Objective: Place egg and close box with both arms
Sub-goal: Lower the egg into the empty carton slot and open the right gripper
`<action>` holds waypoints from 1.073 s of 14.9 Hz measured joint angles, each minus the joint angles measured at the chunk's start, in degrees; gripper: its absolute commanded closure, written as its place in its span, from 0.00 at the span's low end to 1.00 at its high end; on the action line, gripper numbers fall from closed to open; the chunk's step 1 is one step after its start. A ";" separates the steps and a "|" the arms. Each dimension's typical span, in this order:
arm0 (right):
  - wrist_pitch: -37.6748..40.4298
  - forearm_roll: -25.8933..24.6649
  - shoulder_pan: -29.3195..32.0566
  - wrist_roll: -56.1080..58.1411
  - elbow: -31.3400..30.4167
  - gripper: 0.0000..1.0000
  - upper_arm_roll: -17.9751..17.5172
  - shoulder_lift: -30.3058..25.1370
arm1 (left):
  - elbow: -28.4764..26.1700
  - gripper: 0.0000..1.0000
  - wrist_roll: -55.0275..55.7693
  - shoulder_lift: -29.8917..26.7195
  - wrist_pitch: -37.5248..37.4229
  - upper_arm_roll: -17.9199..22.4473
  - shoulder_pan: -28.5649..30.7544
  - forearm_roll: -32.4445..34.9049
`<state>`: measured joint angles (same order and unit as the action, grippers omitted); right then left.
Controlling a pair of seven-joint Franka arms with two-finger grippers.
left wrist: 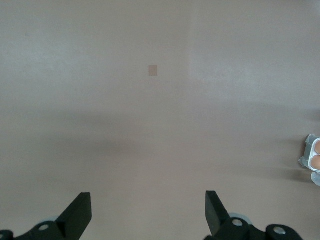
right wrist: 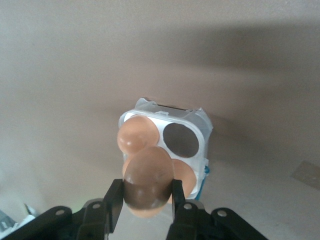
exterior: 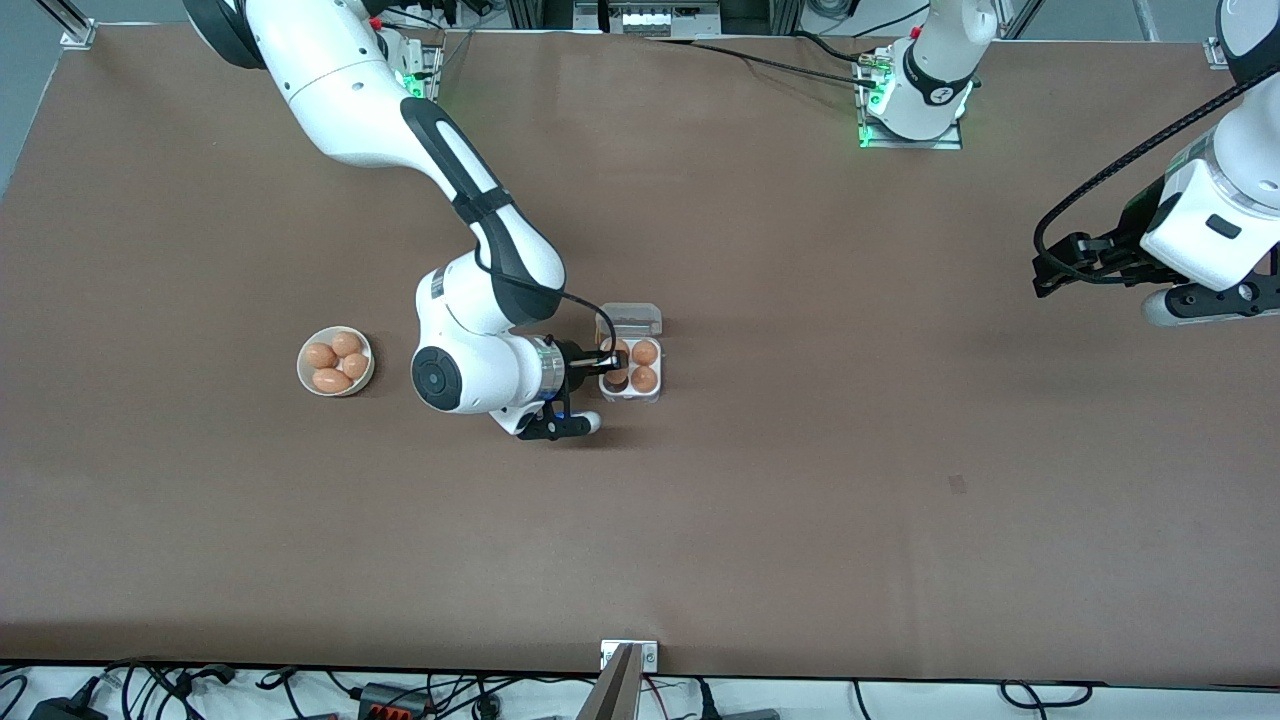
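Observation:
A tan-brown egg (right wrist: 148, 170) is clamped between the fingers of my right gripper (right wrist: 147, 192), which is shut on it. That gripper (exterior: 612, 365) hovers over the clear plastic box (exterior: 652, 394), at the side toward the right arm's end of the table. The box (right wrist: 202, 122) stands with its lid (exterior: 632, 318) open. Three eggs (exterior: 645, 352) (exterior: 644, 379) sit in its cells, and one cell (right wrist: 181, 140) is empty. The held egg partly hides one of the three. My left gripper (exterior: 1043, 277) waits open in the air at the left arm's end, with nothing between its fingers (left wrist: 80, 210).
A round white bowl (exterior: 304, 368) with several more eggs stands beside the right arm, toward that arm's end of the table. A small tan mark (exterior: 957, 484) lies on the brown tabletop. The box's edge (left wrist: 312, 160) shows in the left wrist view.

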<state>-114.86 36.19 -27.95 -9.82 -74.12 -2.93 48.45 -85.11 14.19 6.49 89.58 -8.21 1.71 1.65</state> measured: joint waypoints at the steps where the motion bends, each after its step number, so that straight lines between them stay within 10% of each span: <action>1: -0.03 0.94 0.05 -0.25 0.00 0.95 0.02 0.04 | 0.00 0.00 0.00 0.00 0.01 0.00 0.00 0.00; 16: -0.78 1.65 0.47 -3.67 0.02 0.95 0.11 2.17 | 0.00 0.00 0.00 0.00 0.03 0.00 0.01 0.00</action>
<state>-115.64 37.84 -27.48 -13.49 -74.11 -2.82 50.62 -85.11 14.19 6.49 89.61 -8.21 1.72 1.65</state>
